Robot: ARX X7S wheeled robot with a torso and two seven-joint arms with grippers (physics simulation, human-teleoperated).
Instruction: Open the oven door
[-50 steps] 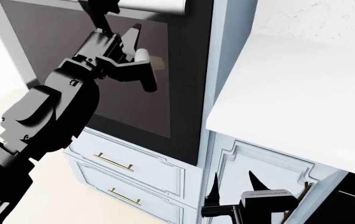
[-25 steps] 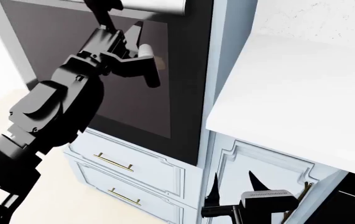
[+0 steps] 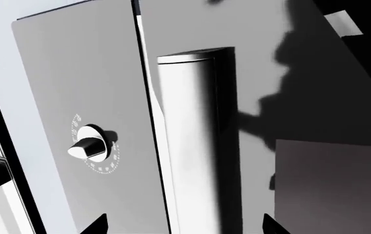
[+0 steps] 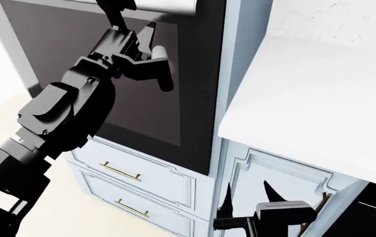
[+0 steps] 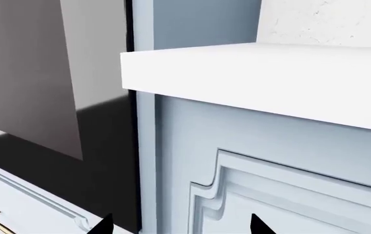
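Note:
The oven door is a dark glass panel in a black frame. Its silver bar handle runs along the top edge. My left gripper is open and raised to the handle near its right end, one finger crossing in front of the bar. In the left wrist view the handle runs between the spread tips of the left gripper, with dark glass beside it. My right gripper hangs low and open, holding nothing. In its own view the right gripper faces pale blue cabinetry.
A white countertop juts out right of the oven. Pale blue drawers with brass handles sit below the door. A cabinet door stands behind my right gripper. A black appliance front is at the lower right. A control knob sits beside the handle.
My left arm has risen and moved closer to the silver handle, its fingers now at the bar. The right arm has stayed still.

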